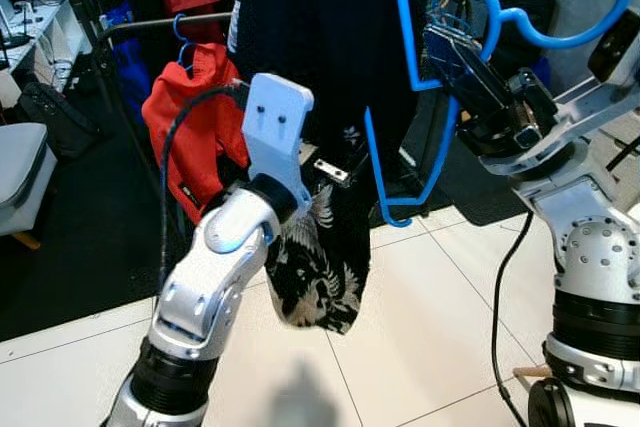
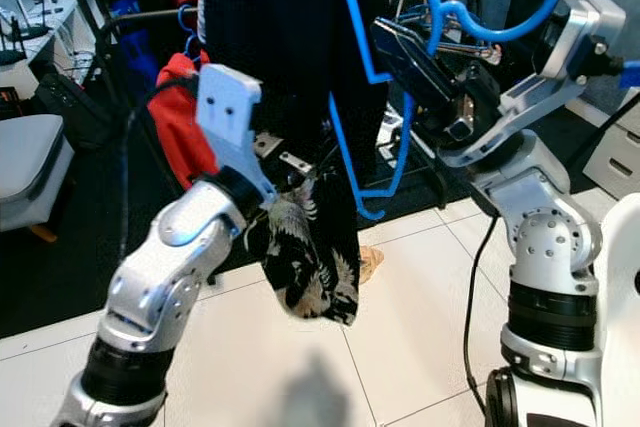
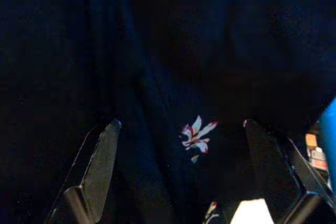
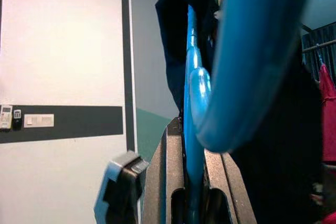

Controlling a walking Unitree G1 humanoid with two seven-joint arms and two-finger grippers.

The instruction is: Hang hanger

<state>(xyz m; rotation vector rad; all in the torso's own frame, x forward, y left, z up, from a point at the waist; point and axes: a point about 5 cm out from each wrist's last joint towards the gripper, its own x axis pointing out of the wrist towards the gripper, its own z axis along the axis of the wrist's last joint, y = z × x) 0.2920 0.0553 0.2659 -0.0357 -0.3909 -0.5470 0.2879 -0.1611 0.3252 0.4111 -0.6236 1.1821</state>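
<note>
I see a dark hanging garment with a floral-print hem [image 1: 330, 67] at twelve o'clock, a red shirt [image 1: 195, 117] at ten beside it. My left gripper [image 3: 181, 171] is spread wide against the dark cloth. My right gripper [image 4: 191, 182] at two o'clock is clamped on the blue plastic hanger [image 1: 440, 97], raised beside the garment

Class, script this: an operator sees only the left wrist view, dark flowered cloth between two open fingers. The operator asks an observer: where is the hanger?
Observer: The right gripper is shut on the blue hanger, raised high.
Operator: Is it on the rail?
Observer: No. Its hook is apart from the rail, which lies toward the robot's left.
Operator: What hangs there?
Observer: A red garment, beside the dark garment.
</note>
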